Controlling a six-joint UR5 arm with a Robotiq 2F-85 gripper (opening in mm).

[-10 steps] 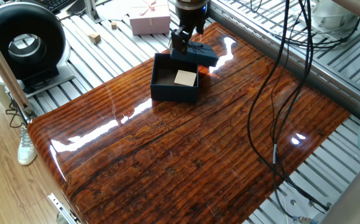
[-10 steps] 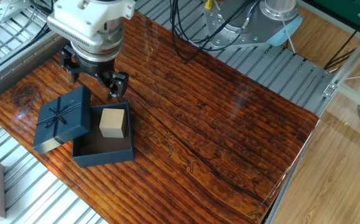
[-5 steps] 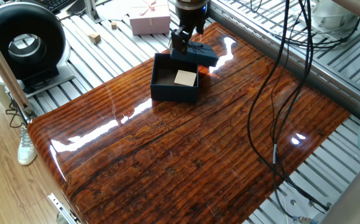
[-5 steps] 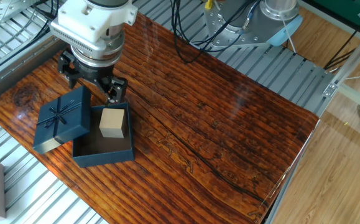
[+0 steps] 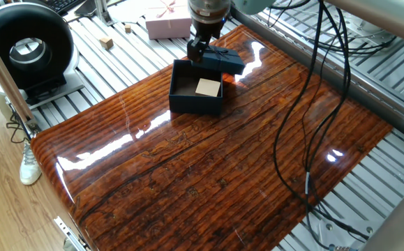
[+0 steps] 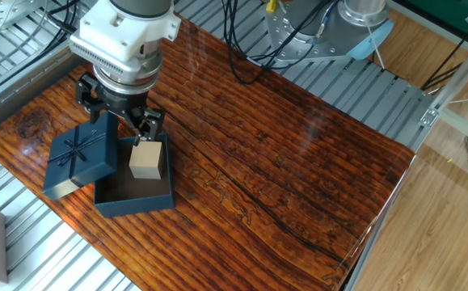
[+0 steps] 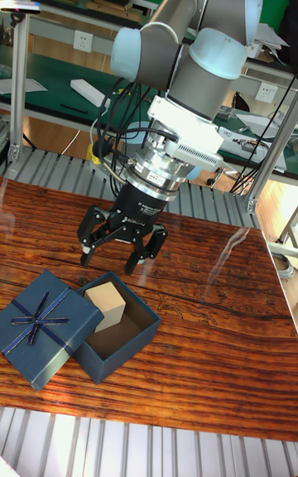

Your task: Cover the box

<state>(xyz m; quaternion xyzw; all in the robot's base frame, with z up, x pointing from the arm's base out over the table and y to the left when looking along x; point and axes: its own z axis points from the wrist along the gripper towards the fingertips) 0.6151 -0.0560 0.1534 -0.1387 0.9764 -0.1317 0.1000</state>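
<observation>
We saw the claw (image 7: 109, 251) spread wide and gripping nothing, hanging above the far edge of the box (image 7: 124, 339) and the lid (image 7: 44, 326). In the tall fixed view, the open box sat on the tabletop (image 7: 215, 344) with a tan block (image 7: 107, 305) inside, and its lid leaned against it at nine o'clock.

Dark blue box (image 6: 134, 196) with a tan block (image 6: 146, 159) inside. Dark blue lid (image 6: 81, 154) with a blue bow. Pale pink gift box (image 5: 168, 26) with a pink ribbon. Shiny red-brown table (image 6: 282, 153) with dark wavy stripes. Black gripper (image 7: 108, 257) fingers under a silver and white wrist. Grey and light blue arm (image 7: 194, 30).
</observation>
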